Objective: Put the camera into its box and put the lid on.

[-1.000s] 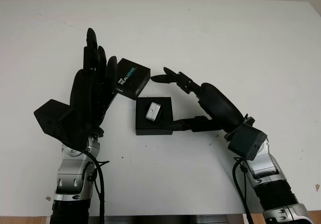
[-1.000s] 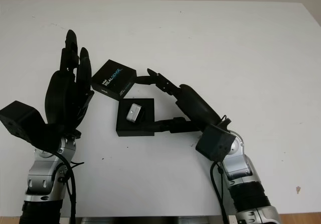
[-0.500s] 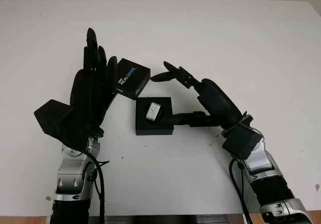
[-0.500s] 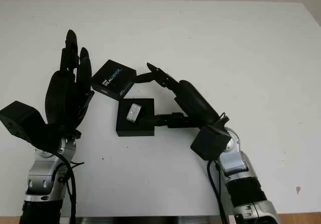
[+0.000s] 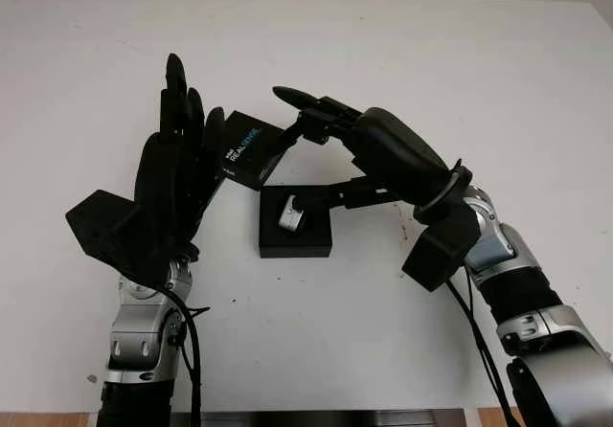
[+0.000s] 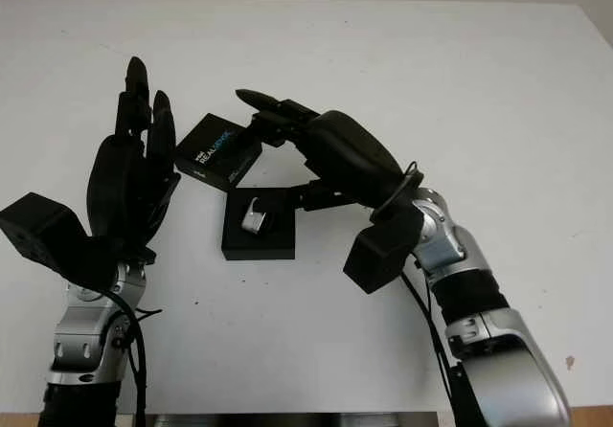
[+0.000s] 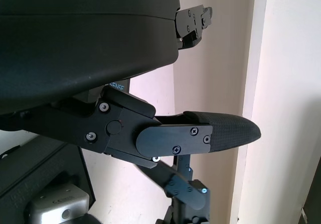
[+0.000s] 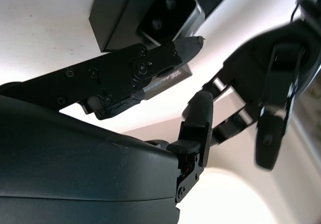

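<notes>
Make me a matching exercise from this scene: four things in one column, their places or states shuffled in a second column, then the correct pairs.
Things:
1. small silver camera
2. black printed lid
3. left hand
4. right hand

Places or states:
A. reaching over the lid and box
B. upright beside the lid, open
C. sitting in the open black box
D. tilted, one edge on the box's far corner

Pairs: 1-C, 2-D, 3-B, 4-A

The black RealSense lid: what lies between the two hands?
Yes: the black printed lid sits between left hand and right hand, in both eye views.
</notes>
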Tool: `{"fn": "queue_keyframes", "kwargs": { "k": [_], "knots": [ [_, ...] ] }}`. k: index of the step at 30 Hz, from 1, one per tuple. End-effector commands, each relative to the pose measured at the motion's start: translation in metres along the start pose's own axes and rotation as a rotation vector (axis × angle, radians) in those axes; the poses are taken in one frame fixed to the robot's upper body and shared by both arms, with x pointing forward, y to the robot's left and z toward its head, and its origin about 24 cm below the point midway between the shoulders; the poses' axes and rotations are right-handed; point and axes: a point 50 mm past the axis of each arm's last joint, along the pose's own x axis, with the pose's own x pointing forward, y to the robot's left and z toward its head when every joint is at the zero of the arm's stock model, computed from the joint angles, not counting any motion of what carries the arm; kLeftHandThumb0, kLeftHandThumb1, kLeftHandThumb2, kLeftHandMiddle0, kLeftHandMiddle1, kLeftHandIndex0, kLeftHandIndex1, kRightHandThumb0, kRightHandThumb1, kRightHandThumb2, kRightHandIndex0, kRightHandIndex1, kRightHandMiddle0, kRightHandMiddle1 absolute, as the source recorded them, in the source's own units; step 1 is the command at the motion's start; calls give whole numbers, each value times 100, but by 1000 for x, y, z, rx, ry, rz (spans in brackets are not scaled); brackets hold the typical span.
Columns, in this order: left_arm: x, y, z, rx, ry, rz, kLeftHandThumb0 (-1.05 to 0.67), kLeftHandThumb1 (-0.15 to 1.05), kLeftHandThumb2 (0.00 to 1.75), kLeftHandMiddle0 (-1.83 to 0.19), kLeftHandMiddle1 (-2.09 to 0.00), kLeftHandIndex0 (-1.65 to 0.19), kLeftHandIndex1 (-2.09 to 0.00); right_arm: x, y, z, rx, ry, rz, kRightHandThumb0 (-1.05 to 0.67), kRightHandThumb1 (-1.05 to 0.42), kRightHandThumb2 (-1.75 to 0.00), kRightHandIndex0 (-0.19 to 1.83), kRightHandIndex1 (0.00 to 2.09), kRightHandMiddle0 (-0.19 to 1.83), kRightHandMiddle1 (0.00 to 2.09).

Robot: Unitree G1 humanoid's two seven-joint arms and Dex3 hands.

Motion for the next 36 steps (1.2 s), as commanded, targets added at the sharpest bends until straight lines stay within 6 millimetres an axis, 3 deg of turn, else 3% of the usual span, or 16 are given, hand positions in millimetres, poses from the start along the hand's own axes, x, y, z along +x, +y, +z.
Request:
{"fn": "queue_keyframes", "kwargs": {
  "k": [1, 9, 18, 26, 36],
  "knots": [
    [-2, -1, 2, -1, -8, 0, -78, 105, 45, 19, 0, 19, 0, 2, -7, 0, -45, -30, 26, -40, -93, -6, 25, 10, 39, 101],
    [-5, 1, 2, 2, -3, 0, -77, 105, 46, 19, 0, 19, 0, 1, -32, -2, -102, -48, 94, -37, -92, -5, 22, 8, 38, 94],
    [-5, 2, 2, -4, 5, 9, -78, 105, 44, 19, 0, 19, 0, 5, -61, 4, -231, -64, 142, -48, -87, -4, 21, 6, 33, 86],
    [-4, 2, 2, 0, 1, 0, -78, 105, 44, 19, 0, 19, 0, 10, -60, 8, -272, -93, 144, -51, -84, -4, 22, 7, 31, 82],
    [-3, 5, 5, 7, 5, -7, -78, 105, 47, 19, 0, 19, 0, 14, -46, 8, -262, -101, 211, -48, -85, -6, 17, 4, 32, 70]
  ]
}}
